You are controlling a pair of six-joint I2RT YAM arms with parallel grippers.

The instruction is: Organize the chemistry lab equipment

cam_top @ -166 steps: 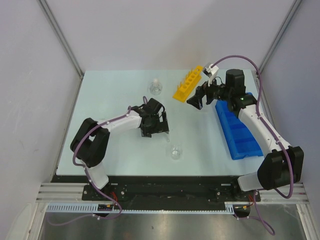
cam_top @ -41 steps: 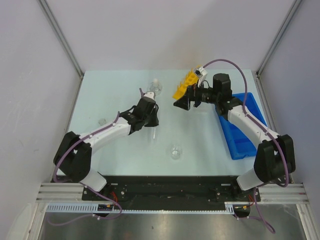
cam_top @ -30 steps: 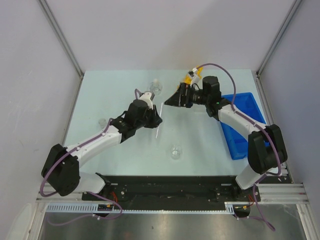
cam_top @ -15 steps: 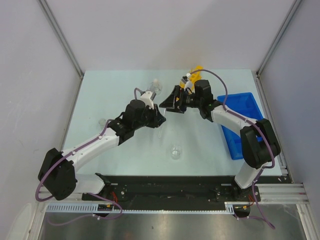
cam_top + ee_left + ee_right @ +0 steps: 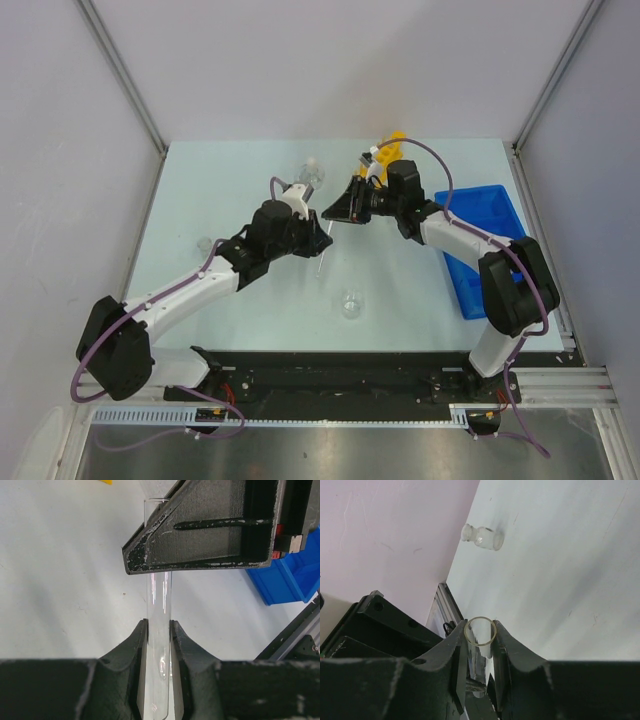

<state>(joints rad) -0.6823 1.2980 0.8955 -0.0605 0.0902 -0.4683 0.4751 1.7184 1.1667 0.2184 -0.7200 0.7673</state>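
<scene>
Looking at your left hand (image 5: 157,626), you find it clamped on a clear tube (image 5: 161,587). Your right hand (image 5: 480,627) is closed on the same tube's open end, with a finger pressed to each side of its rim. Both hands meet over the middle of the table (image 5: 200,190). Just beyond them, toward the far edge, sits the small flask with a white stopper (image 5: 312,175). The yellow rack (image 5: 392,150) at the far edge is partly hidden by your right arm. The small beaker (image 5: 351,303) stands near the middle of the near edge. The blue bin (image 5: 487,250) lies along the right edge.
</scene>
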